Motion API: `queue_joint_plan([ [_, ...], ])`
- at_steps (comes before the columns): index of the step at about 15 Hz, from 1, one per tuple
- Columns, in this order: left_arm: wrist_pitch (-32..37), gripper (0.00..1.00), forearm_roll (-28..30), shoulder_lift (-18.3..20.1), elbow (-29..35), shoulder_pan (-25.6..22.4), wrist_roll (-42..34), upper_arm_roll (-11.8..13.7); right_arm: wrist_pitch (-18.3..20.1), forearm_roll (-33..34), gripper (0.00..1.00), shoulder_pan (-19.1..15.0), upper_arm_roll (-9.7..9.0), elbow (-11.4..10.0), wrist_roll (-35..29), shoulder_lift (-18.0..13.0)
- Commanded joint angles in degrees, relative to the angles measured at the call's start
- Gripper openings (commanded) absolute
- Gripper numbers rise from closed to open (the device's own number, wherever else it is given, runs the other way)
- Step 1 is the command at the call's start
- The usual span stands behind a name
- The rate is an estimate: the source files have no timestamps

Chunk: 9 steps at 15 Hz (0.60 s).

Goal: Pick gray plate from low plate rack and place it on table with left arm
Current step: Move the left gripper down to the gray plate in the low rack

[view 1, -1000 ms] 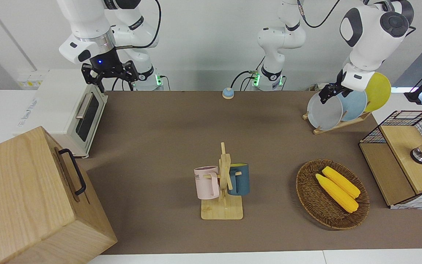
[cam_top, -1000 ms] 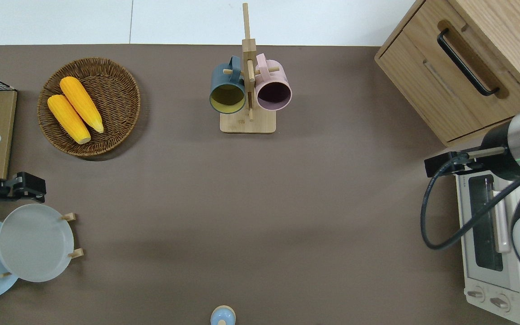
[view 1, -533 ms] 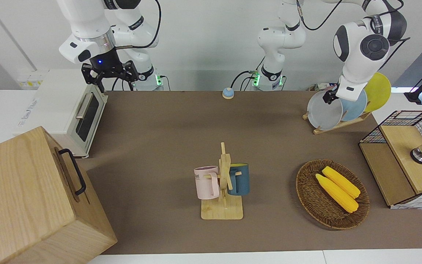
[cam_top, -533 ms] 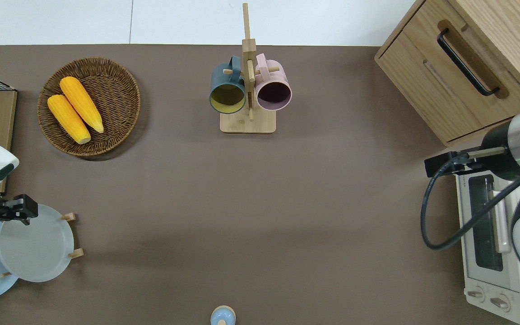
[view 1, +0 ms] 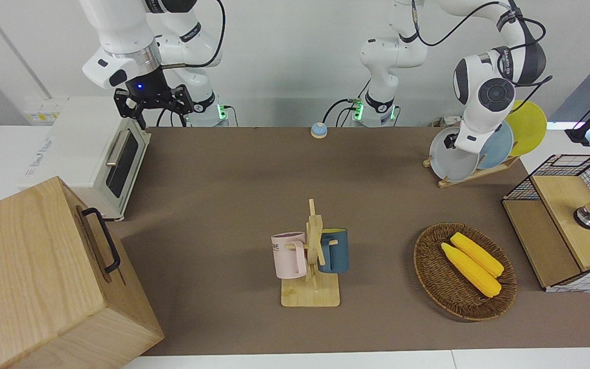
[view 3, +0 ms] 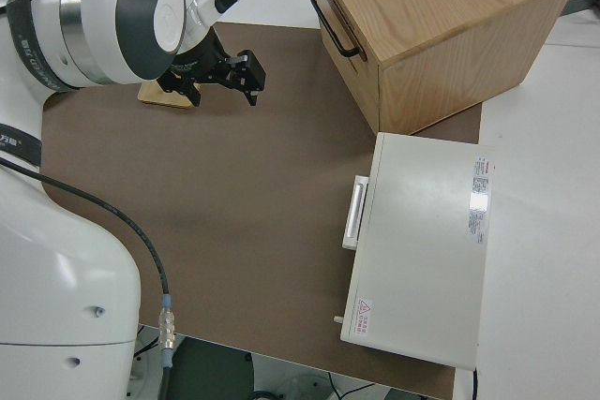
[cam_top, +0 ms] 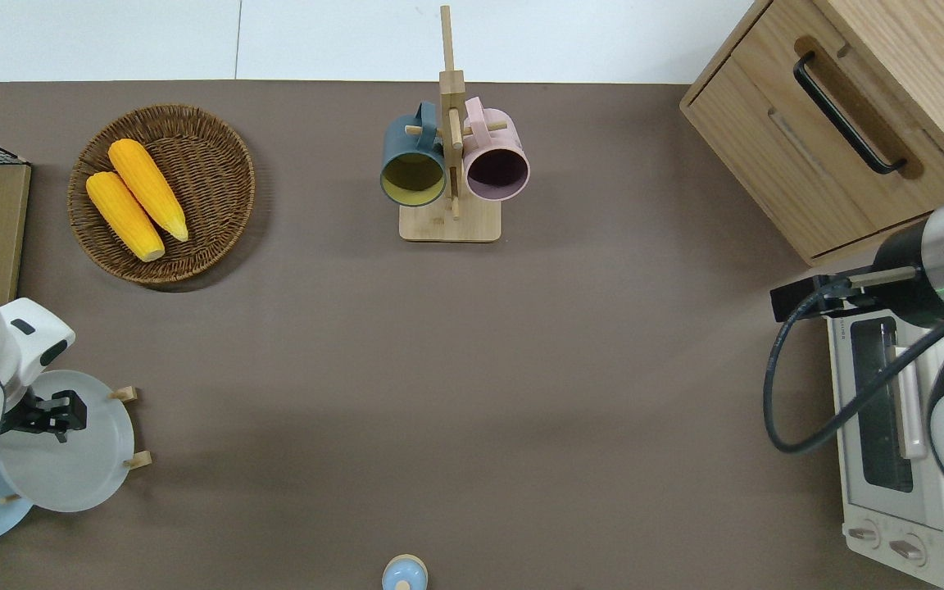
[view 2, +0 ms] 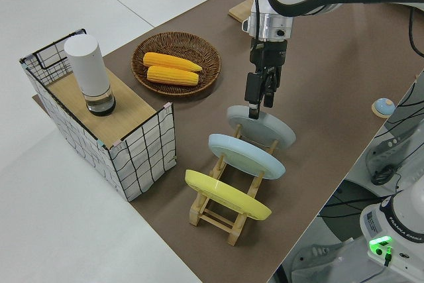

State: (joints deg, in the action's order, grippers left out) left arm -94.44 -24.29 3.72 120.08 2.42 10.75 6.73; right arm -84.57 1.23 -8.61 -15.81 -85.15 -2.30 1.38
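In my front view and overhead, the left gripper (cam_top: 58, 412) sits, fingers slightly parted, on the round pale gray plate's (cam_top: 79, 459) top edge; right arm parked.

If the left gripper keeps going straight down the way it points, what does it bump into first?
Most likely the top rim of the gray plate in the low plate rack; the left gripper points down right at it.

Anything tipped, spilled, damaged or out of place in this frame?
Nothing stands out. The three plates sit slanted in the rack, gray plate included, with the left gripper at its top rim. Right arm is parked.
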Motion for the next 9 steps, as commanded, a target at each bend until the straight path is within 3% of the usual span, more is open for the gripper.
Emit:
queue_joint_plan([
  [1,-2.3,0.71,-1.2,1.6,3.1,-1.0,0.3,0.5,0.8,0.1,0.983,-1.1,-0.98,0.5,-0.7,-0.1],
  [4,-2.3,0.25,-1.2,1.6,3.1,-1.0,0.6,0.6,0.8,0.1,0.983,-1.1,-0.98,0.5,-0.7,-0.2],
  [5,-2.3,0.15,-1.2,1.6,3.1,-1.0,0.6,0.6,0.8,0.1,0.983,-1.1,-0.98,0.5,-0.7,-0.1],
  [7,-2.2,0.02,-1.2,1.6,2.9,-1.0,0.3,0.6,0.8,0.1,0.983,-1.1,-0.98,0.5,-0.7,-0.2],
  [9,-2.2,0.0,-1.2,1.6,2.6,-1.0,0.1,0.6,0.8,0.1,0.983,-1.1,-0.98,0.5,-0.7,-0.2],
])
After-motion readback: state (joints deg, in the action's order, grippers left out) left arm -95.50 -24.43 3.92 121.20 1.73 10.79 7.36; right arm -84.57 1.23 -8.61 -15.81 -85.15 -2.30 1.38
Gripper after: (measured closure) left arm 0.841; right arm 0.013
